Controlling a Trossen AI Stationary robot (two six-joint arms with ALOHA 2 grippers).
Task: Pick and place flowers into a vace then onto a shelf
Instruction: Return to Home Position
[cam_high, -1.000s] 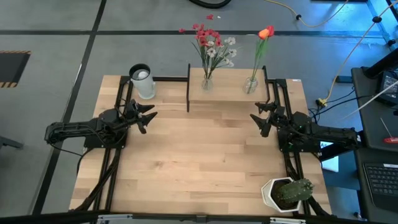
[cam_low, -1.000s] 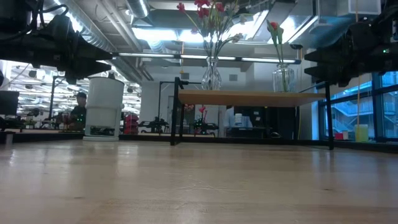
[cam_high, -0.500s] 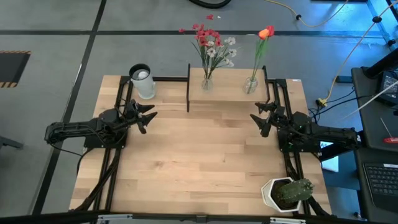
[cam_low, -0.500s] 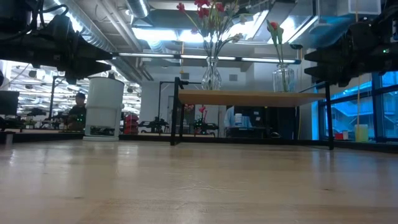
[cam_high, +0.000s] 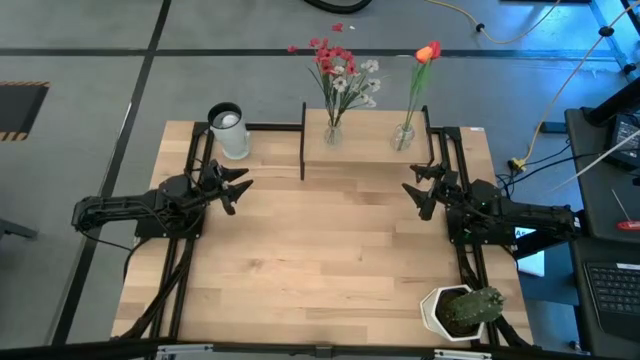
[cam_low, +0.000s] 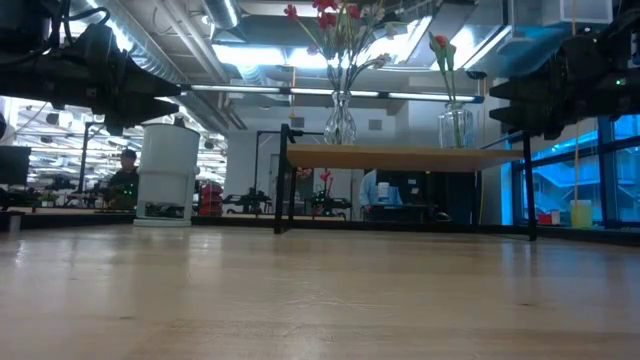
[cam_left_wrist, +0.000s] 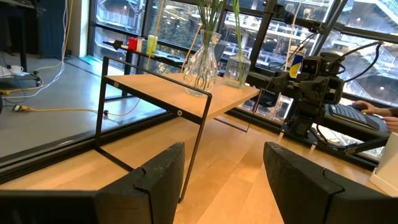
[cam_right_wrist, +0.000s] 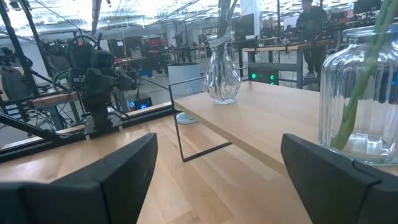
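**Shelf** (cam_high: 365, 150): light-wood board on black frame legs, at the far edge of the tabletop (cam_high: 320, 260), midway across. It carries both vases.

**Bulbous glass vase** (cam_high: 332, 133): upright on the shelf's left part. It holds the red and white blossom sprigs (cam_high: 340, 72). The low view cuts off the blossoms at the top, and the wrist views show stems only.

**Glass jar vase** (cam_high: 403, 135): upright on the shelf's right end, apart from the first vase. It holds one orange-red tulip (cam_high: 428, 52). The right wrist view crops the jar at the frame edge.

**Left gripper** (cam_high: 240, 192): above the tabletop in front of the shelf's left corner, well apart from it. Its fingers (cam_left_wrist: 155, 180) are partly open with nothing between them.

**Right gripper** (cam_high: 414, 197): in front of the shelf's right corner, clear of it. Its fingers (cam_right_wrist: 112, 180) are spread wide and likewise empty.

**White cylinder** (cam_high: 229, 130): on the tabletop just left of the shelf. Its contents cannot be made out.

**Cactus in a white pot** (cam_high: 463, 310): at the tabletop corner farthest from the shelf, on the right.

**Red scraps** (cam_high: 293, 47): blossoms at the top of the red and white sprigs.

**Person** (cam_low: 127, 170): seated far behind the shelf's left side, small and dim.
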